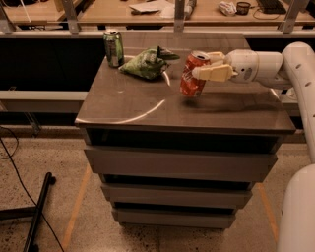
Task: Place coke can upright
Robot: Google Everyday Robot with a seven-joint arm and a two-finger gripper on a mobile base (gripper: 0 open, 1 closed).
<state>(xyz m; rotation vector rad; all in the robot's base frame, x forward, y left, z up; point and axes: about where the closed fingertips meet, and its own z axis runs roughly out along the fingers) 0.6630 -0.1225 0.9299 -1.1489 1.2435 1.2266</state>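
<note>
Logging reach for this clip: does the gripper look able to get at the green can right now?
Probably not as things stand. The gripper, right of centre over the cabinet top, is opening around the tilted coke can, and the green bag lies between it and the green can.

Light is dim and warm, strongest on the far wooden counter (123, 12); a pale curved streak of glare crosses the glossy bench (123, 98); the gripper (202, 65), over the bench's right half and opening around the tilted coke can (189, 82), throws a soft shadow on the surface beneath; the floor (59, 147) lies murky.
</note>
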